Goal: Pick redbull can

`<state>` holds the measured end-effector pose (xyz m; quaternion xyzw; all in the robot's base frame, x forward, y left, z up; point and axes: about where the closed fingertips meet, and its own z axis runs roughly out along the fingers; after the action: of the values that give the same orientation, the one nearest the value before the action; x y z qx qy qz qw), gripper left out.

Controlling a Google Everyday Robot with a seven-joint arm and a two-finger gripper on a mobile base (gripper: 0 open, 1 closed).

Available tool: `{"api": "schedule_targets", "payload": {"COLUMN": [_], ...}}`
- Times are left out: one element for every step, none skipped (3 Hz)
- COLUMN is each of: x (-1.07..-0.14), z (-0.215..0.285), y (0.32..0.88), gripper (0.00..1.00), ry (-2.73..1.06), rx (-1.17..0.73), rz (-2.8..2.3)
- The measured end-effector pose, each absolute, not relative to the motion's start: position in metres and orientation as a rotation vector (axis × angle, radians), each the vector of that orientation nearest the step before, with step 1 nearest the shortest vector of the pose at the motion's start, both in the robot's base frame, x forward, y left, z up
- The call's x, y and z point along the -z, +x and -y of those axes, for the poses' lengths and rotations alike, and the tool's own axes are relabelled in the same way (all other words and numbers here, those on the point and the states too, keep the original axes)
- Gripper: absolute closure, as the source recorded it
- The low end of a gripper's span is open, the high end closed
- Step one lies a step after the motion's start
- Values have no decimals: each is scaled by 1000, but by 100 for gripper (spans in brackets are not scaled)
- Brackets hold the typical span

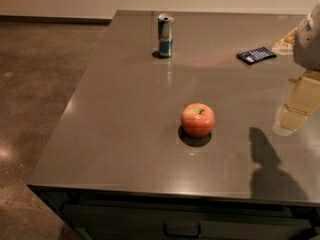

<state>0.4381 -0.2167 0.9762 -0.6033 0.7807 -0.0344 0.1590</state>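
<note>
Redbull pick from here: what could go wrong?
The gripper sits at the right edge, far from the redbull can; the dark blue packet lies between, so a low sweep might clip it. The can stands slim and upright on the glossy table; an off-centre touch may topple it.

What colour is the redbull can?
The redbull can is blue and silver, red mark, silver top; camera view. The claw sits at the right edge.

No legible text anywhere.
</note>
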Motion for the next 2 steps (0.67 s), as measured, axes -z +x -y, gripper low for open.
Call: {"api": "schedule_targets", "payload": {"x": [-976,-979], "z": [217,216], "y": [438,442], "gripper": [0,0], "ry": [-1725,-1701], "rx": [99,108], "rz": [-2232,-2245]}}
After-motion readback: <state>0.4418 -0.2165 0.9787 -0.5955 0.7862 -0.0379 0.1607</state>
